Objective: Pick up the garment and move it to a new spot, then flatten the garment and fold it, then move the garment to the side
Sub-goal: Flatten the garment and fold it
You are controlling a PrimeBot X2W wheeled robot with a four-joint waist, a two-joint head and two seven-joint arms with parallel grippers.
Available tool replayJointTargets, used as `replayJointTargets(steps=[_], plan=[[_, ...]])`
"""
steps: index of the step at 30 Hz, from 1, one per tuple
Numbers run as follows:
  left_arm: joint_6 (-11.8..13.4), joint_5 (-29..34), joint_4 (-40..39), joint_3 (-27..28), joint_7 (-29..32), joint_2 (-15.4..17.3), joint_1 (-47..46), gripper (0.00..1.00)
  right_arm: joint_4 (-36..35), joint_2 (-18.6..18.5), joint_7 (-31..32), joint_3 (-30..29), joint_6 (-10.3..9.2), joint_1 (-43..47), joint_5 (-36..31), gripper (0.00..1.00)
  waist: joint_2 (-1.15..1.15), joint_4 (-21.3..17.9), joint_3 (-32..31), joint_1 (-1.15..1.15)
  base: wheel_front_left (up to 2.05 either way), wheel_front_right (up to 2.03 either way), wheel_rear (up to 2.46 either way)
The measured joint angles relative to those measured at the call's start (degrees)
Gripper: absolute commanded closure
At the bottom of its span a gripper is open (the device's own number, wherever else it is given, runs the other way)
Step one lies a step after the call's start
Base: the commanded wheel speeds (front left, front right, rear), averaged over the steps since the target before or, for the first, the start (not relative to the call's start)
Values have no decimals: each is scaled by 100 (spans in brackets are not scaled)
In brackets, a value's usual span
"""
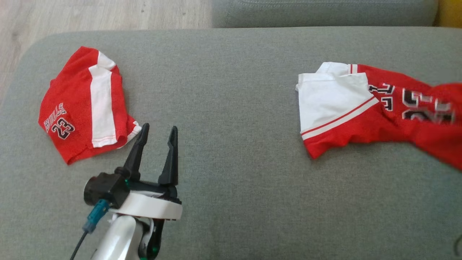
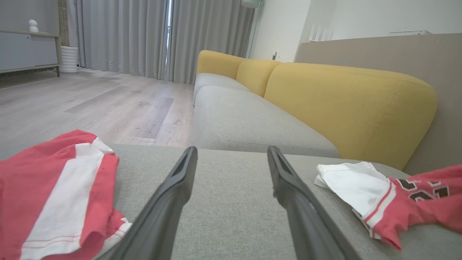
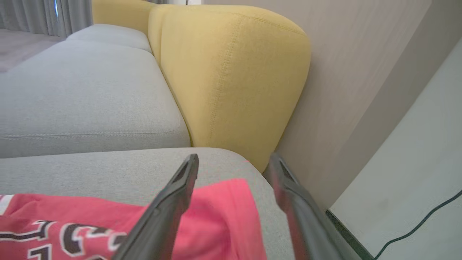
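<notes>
A red and white jersey garment (image 1: 361, 115) lies crumpled on the right of the grey cushion (image 1: 231, 90), its right end blurred at the frame edge. In the right wrist view my right gripper (image 3: 234, 157) stands open just over the jersey's red edge (image 3: 216, 216), with nothing pinched between its fingers. My left gripper (image 1: 160, 126) is open and empty near the cushion's front left, fingers pointing away from me. Just to its left lie red shorts (image 1: 85, 104) with a white stripe and "BULLS 23". The left wrist view shows the left gripper (image 2: 231, 150) between the shorts (image 2: 47, 195) and the jersey (image 2: 397, 202).
Beyond the cushion stands a sofa with a grey seat (image 2: 245, 122) and yellow back (image 2: 346, 104). Wood floor (image 1: 90, 14) lies past the cushion's far left corner. To the right the cushion's edge drops off near a wall, with a dark cable (image 3: 415, 224) on the floor.
</notes>
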Motion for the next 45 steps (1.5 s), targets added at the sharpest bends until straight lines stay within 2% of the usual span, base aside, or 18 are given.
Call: replayJointTargets(steps=[3,7,12,17,22,28,34,45], plan=[[-2,8,14,22,0,-7,2,0,-62,152,-77,111,0,9,31,0,0,-20,-27,0,0,0,0],[-52,56,13,88,0,-59,15,0,-201,398,-350,657,0,86,401,0,0,-76,-111,0,0,0,0],[-94,118,-11,179,0,-88,180,0,-403,486,-667,1788,0,653,1319,0,0,-153,-208,0,0,0,0],[-99,148,-60,236,0,-111,223,0,-482,534,-966,3142,0,1520,2674,0,0,-222,-258,0,0,0,0],[-101,201,-112,339,0,-134,243,0,-595,544,-1165,3863,0,2123,3190,0,0,-284,-284,0,0,0,0],[-147,258,-144,338,0,-174,327,0,-658,543,-1223,3936,0,2145,3242,0,0,-281,-249,0,0,0,0],[-191,259,-142,313,0,-215,326,0,-569,543,-1191,3696,0,1830,2828,0,0,-163,-159,0,0,0,0],[-240,298,-69,194,0,-263,214,0,531,537,-513,2782,0,689,1907,0,0,236,126,0,0,0,0]])
